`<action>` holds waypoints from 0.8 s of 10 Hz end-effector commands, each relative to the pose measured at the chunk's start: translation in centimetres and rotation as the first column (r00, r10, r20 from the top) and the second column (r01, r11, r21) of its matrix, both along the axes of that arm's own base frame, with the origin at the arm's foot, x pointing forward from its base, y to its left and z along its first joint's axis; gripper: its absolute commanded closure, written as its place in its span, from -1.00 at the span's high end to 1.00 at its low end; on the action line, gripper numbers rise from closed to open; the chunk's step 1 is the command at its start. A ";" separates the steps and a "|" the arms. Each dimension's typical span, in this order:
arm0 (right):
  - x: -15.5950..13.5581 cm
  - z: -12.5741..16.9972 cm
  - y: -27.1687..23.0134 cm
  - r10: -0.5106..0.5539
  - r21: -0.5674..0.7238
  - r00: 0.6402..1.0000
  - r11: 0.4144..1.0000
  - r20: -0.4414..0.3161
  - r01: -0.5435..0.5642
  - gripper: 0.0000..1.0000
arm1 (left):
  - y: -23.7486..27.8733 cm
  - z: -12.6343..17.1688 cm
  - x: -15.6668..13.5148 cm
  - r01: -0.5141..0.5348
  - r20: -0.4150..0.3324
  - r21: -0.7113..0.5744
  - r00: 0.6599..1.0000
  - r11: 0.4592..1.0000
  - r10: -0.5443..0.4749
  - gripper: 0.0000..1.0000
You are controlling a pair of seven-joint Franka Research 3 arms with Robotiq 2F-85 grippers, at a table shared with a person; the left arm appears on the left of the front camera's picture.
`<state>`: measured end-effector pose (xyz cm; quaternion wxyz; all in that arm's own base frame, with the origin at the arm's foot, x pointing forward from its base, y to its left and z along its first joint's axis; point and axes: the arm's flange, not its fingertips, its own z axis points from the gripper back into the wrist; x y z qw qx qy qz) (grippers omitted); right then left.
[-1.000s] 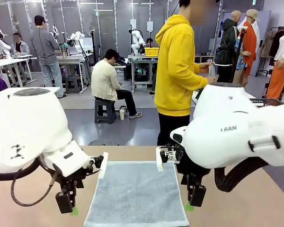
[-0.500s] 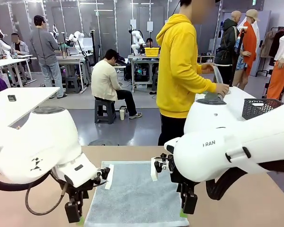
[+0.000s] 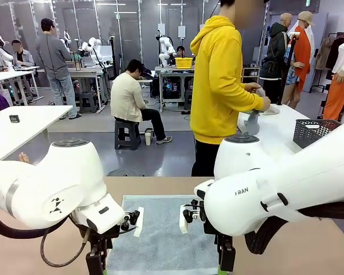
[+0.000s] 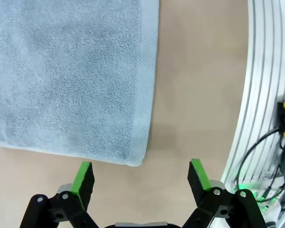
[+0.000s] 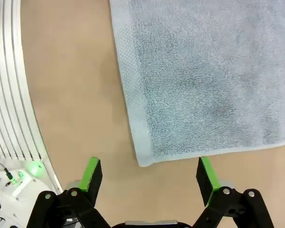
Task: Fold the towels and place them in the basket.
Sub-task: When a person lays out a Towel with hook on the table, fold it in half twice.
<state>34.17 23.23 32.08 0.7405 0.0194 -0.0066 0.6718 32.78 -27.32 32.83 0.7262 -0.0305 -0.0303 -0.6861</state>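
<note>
A grey-blue towel (image 3: 160, 232) lies flat in the middle of the tan table. My left gripper (image 3: 96, 266) hangs over the towel's near left corner and my right gripper (image 3: 225, 260) over its near right corner. In the left wrist view the towel (image 4: 66, 71) fills the upper left, and its corner lies just ahead of my open left gripper (image 4: 140, 178). In the right wrist view the towel (image 5: 204, 71) ends in a corner between the fingertips of my open right gripper (image 5: 149, 178). Neither gripper holds anything. The dark basket (image 3: 315, 130) stands on a white side table at the far right.
A person in a yellow hoodie (image 3: 218, 80) stands at the far side, turned to the side table, with a greyish cloth (image 3: 252, 121) in hand. The table's ribbed metal edge rail (image 4: 261, 95) (image 5: 9, 95) runs close beside each gripper. Bare tabletop flanks the towel.
Both arms have lowered, and the grippers still sit at the towel's near corners. The person still stands upright at the side table.
</note>
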 end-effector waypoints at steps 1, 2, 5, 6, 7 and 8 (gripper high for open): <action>-1.2 -1.4 -0.1 -0.029 -0.038 0.999 0.999 0.018 0.029 1.00 | -0.4 -0.9 0.2 -0.009 -0.007 -0.017 1.000 1.000 0.009 1.00; -1.1 -1.6 -0.1 -0.034 -0.036 0.999 0.999 0.028 0.035 1.00 | -0.4 -1.1 0.1 -0.009 -0.011 -0.020 1.000 1.000 0.008 1.00; -1.5 -2.7 -0.2 -0.031 -0.039 0.999 0.999 0.021 0.032 1.00 | -0.2 -1.9 -0.3 0.004 -0.013 -0.029 1.000 1.000 -0.005 1.00; -1.6 -3.0 -0.4 -0.029 -0.042 0.999 0.999 0.023 0.030 1.00 | -0.2 -2.1 -0.4 0.007 -0.013 -0.029 1.000 1.000 -0.007 1.00; -1.6 -3.2 -0.7 -0.031 -0.045 0.999 0.998 0.026 0.032 1.00 | -0.3 -2.4 -0.4 0.016 -0.010 -0.030 1.000 0.999 -0.016 1.00; -1.7 -3.5 -0.8 -0.027 -0.045 0.999 0.999 0.021 0.028 1.00 | -0.3 -2.5 -0.4 0.025 -0.009 -0.026 1.000 0.999 -0.025 1.00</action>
